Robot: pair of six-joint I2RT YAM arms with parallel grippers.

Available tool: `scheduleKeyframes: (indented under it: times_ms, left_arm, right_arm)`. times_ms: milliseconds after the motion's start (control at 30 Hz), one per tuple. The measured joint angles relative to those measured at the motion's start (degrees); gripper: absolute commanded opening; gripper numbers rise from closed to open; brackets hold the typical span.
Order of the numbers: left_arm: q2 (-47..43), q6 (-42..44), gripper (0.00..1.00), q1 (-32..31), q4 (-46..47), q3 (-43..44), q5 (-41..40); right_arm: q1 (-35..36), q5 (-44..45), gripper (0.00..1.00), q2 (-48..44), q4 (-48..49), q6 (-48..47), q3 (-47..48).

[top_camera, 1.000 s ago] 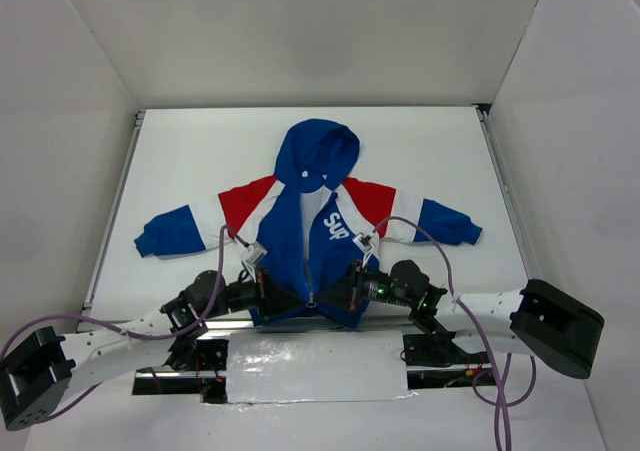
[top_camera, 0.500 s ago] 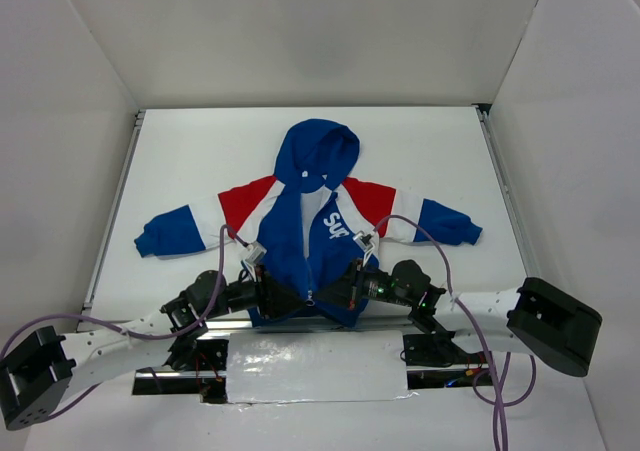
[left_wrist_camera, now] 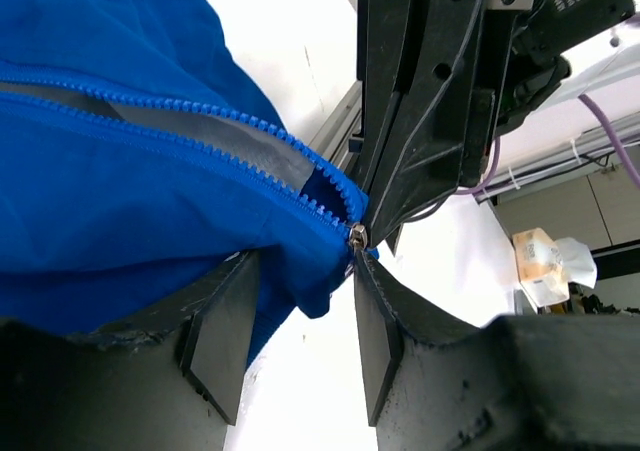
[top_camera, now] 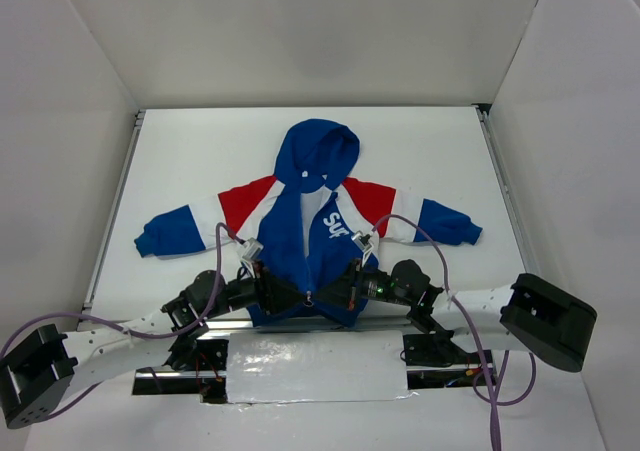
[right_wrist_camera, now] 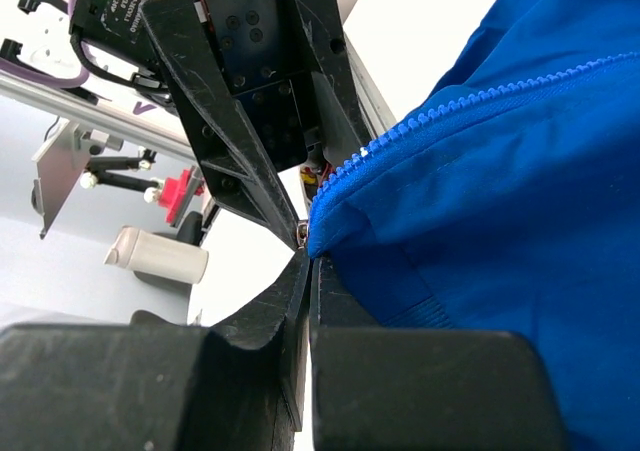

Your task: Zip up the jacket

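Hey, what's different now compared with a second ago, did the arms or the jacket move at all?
Very little. Both arms stayed almost in place at the jacket's bottom hem, so the left hand and right hand still sit by the zipper base. The right hand is pinched shut on the hem; the left hand's fingers straddle the hem, slightly apart. The hood, sleeves and open front lie as before.

Bright, even light falls from above in the top view, leaving only faint shadows around the jacket [top_camera: 310,226] on the white table [top_camera: 200,161], and a foil-like strip [top_camera: 315,366] at the near edge gives off dull glare. Both wrist views are sharp on the zipper teeth [left_wrist_camera: 200,151] but soft on their own near fingers [right_wrist_camera: 300,371]. The background beyond is blurred.
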Motion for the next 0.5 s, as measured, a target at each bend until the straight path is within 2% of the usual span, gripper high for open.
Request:
scheduleKeyframes:
  times_ms: [67,167,267,500]
  left_arm:
    - [0.00,-0.33,0.52,0.00,0.48,0.00,-0.22]
    - [0.39,-1.38,0.40,0.00,1.66,0.00,-0.35]
    - [1.66,-1.70,0.37,0.00,3.28,0.00,-0.20]
    - [5.05,-3.13,0.23,0.00,7.21,0.00,0.68]
  right_arm:
    - [0.00,-0.04,0.00,0.15,0.37,0.00,0.00]
    - [0.00,-0.09,0.00,0.39,0.87,0.00,0.00]
    - [0.00,-0.04,0.00,0.55,0.94,0.00,0.00]
    - [-0.28,0.22,0.00,0.92,0.87,0.00,0.00]
